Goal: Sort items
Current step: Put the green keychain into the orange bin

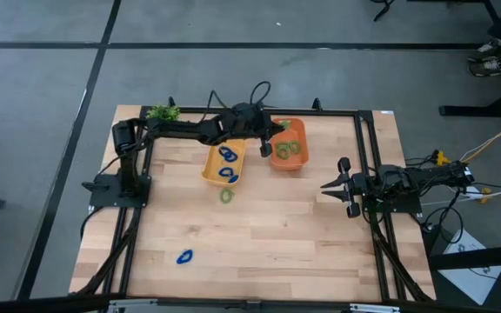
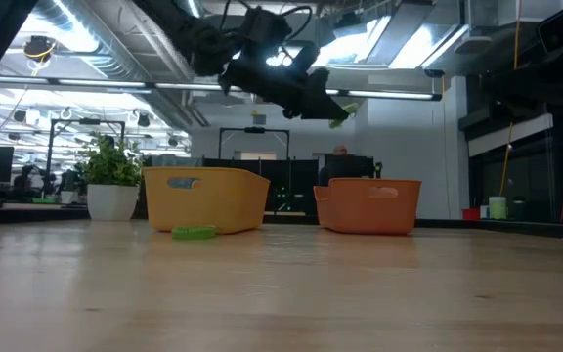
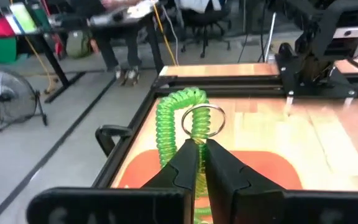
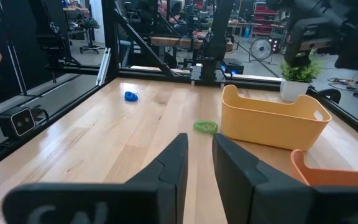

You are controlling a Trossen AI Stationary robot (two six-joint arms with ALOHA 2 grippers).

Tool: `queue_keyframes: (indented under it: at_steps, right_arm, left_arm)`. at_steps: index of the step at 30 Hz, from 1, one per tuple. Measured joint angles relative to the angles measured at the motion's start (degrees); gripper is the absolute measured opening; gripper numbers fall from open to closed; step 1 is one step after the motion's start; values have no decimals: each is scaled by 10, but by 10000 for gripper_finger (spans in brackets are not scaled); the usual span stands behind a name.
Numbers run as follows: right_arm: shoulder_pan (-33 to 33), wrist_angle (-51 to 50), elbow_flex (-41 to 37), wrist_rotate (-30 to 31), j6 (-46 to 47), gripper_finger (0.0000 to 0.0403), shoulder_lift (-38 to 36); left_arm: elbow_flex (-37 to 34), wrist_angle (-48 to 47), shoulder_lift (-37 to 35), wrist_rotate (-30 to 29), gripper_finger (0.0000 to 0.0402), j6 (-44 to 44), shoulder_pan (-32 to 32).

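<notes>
Green coiled ring (image 3: 178, 121) is clamped between the closed fingers of the left gripper (image 1: 268, 148), held above the orange bin (image 1: 288, 144). The yellow bin (image 1: 223, 164), at its 9 o'clock, contains blue rings (image 1: 228, 155). Loose on the wooden table (image 1: 259, 226): a second green ring (image 1: 226, 195) at the yellow bin's 6 o'clock and a blue ring (image 1: 184, 256) farther toward 7 o'clock. The right gripper (image 1: 337, 185) waits at 3 o'clock, fingers parted, empty.

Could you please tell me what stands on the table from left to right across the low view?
Potted plant → yellow bin, with a green ring lying before it → orange bin.
</notes>
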Motion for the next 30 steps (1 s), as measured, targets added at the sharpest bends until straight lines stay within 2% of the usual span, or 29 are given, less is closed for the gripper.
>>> queue_keyframes:
  at_steps: [8,17,30]
  right_arm:
    - [0,0,0,0,0,75,0]
    - [0,0,0,0,0,75,0]
    - [0,0,0,-4,2,75,0]
  left_arm:
    - [68,-131,0,-7,13,-30,0]
    - [89,-183,3,3,13,-35,0]
    - [191,-272,92,17,13,-30,-3]
